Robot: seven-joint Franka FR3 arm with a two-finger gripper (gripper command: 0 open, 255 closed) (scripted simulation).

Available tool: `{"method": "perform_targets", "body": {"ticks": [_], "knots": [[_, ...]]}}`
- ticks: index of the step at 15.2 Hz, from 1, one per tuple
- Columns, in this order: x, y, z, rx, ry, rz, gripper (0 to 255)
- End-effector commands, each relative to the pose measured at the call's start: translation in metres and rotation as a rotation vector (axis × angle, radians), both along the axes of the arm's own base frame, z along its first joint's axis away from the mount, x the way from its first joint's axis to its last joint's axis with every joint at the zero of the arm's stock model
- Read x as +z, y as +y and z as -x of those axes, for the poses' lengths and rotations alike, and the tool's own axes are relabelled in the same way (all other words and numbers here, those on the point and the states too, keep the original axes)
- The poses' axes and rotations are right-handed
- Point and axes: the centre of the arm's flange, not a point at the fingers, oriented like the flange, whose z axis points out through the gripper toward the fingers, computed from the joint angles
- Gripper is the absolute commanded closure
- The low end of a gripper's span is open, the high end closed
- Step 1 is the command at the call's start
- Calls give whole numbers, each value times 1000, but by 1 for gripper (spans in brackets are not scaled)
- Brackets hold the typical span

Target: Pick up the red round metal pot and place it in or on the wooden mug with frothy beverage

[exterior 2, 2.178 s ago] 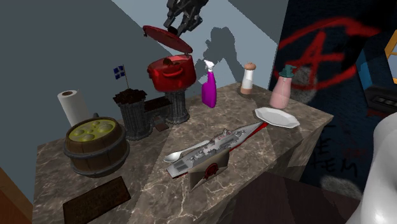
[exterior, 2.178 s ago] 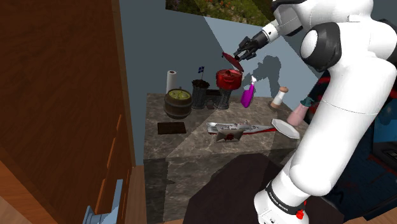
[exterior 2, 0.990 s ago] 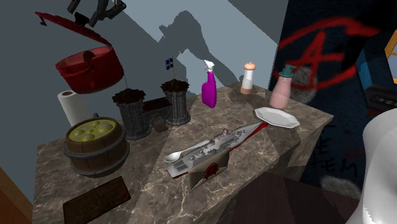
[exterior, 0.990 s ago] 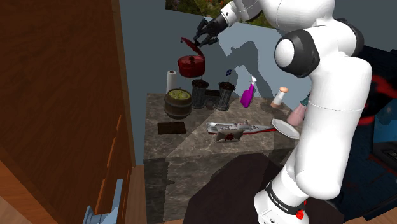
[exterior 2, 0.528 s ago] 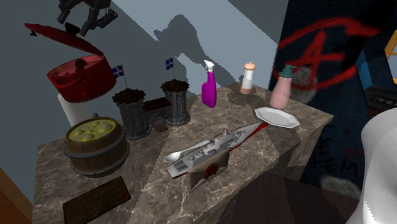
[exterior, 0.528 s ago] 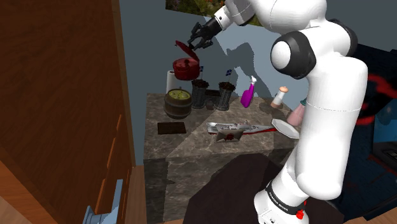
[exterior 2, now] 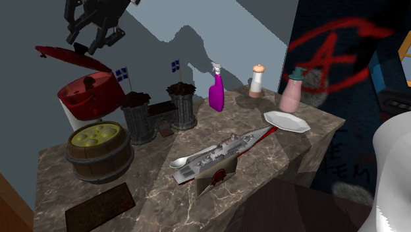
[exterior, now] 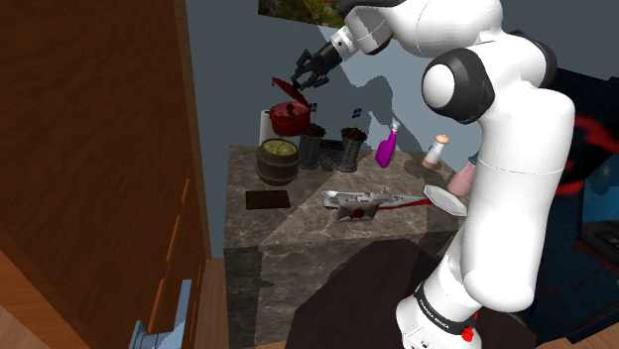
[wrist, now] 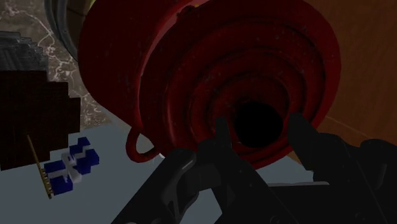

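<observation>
Aloft, tool (exterior 2: 92, 43) holds red pot (exterior 2: 90, 97) above wooden mug (exterior 2: 100, 155).

Room, as seen:
- Walls: grey-blue wall (exterior: 238, 89) behind the surface, a paler lit wedge crossing it; dark wall (exterior 2: 349, 99) with red graffiti (exterior 2: 323, 46) at the second exterior view's right.
- Furniture: brown-veined marble surface (exterior: 298, 226); tall wooden cabinet (exterior: 99, 149) with handles at the shoulder view's left.
- Above the wall's top edge: green foliage (exterior: 298, 14).
</observation>
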Motion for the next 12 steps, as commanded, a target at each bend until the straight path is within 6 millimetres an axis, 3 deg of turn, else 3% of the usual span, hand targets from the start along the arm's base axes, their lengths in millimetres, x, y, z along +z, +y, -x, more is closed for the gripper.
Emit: {"method": "perform_targets", "body": {"ticks": [1,12], "knots": [[-9,0,0,0,-4,0,255],[-67,0,0,0,-4,0,255]]}}
